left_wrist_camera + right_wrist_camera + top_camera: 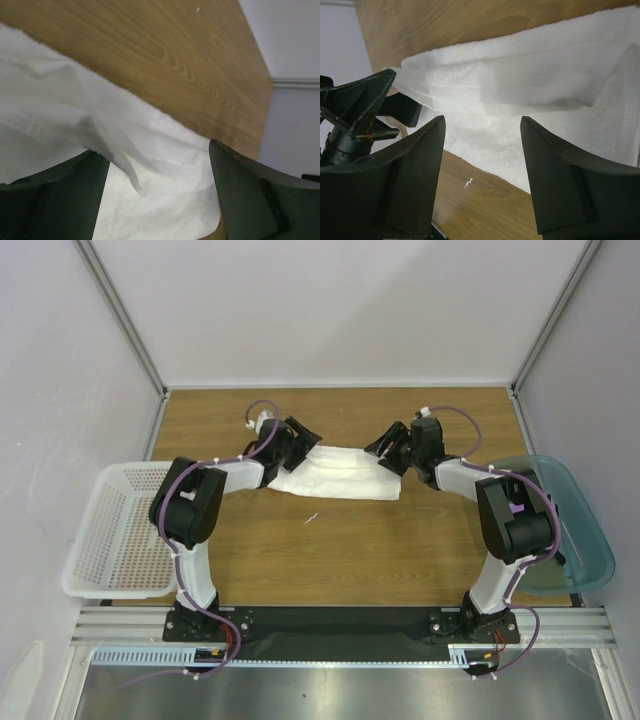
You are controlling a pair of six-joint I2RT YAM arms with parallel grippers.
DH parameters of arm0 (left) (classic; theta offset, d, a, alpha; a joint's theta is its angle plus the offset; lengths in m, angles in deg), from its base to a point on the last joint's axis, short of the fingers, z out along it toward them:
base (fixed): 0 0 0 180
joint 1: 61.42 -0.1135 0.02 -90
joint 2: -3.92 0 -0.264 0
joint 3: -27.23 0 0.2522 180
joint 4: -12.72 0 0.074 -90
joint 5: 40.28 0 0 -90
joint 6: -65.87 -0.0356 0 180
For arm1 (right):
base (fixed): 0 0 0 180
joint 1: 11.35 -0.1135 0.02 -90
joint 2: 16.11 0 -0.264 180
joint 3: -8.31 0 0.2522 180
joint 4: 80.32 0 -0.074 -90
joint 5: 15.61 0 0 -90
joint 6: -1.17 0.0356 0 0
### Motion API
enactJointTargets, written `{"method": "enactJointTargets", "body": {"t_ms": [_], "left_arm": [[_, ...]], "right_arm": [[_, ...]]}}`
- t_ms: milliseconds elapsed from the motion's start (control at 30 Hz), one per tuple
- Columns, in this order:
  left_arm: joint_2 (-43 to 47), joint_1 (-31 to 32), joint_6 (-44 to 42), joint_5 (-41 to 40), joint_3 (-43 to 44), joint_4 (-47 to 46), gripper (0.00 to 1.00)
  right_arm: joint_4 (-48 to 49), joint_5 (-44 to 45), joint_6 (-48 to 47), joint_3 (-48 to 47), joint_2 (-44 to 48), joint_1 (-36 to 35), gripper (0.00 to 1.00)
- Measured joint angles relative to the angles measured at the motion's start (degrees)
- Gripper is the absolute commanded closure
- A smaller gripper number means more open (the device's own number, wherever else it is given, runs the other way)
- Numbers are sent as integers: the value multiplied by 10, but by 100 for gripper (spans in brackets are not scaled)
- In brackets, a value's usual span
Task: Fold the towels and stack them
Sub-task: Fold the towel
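**White towel lies crosswise past mid-table, an open gripper at each end**

At the near edge of the table (350, 560) the two arms are bolted side by side, and both reach away toward the far half. A white perforated basket (85, 530) hangs over the table's left edge. A see-through teal bin (592, 540) sits at the right edge. Near the middle of the wood lies a small pale scrap of lint (312, 517), just on the near side of the cloth.

Beyond it is the white towel (340, 475), folded into a long band. It lies flat on the table, past the centre and well short of the far edge. Its long axis runs left to right, with the ends pointing at the table's left and right edges. The layers show as soft ridges along its length.

The left gripper (300, 435) is at the towel's far left corner. In its wrist view the jaws stand wide, and a loose flap of towel (50, 110) droops between them without being pinched. The right gripper (385, 447) is at the far right corner. Its jaws are also spread, over the towel, which lies beneath and between the tips.
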Motion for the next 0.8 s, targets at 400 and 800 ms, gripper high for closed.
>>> {"method": "enactJointTargets", "body": {"t_ms": [400, 800], "left_arm": [[-46, 1, 48, -69, 112, 9, 16], [-2, -14, -65, -124, 90, 47, 14]], "right_arm": [[-5, 19, -35, 0, 28, 16, 33], [-6, -14, -115, -38, 23, -12, 35]]}}
